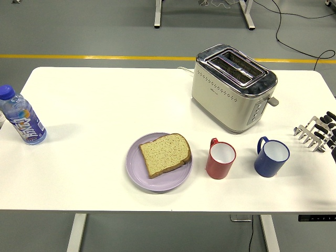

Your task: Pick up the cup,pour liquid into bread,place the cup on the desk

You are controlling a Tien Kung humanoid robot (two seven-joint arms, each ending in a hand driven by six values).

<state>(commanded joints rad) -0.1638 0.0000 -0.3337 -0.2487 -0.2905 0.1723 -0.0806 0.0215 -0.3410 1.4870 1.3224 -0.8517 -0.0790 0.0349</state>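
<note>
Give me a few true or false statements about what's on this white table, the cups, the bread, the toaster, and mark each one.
1. The slice of bread lies on the purple plate. True.
2. The red cup stands left of the blue cup. True.
3. The toaster has bread in its slots. False: both slots look empty.
4. The right hand is holding the blue cup. False: it sits at the table's right edge, apart from the cup and holding nothing.
5. The water bottle stands next to the toaster. False: it is at the table's far left edge.
6. Both cups stand upright. True.
</note>
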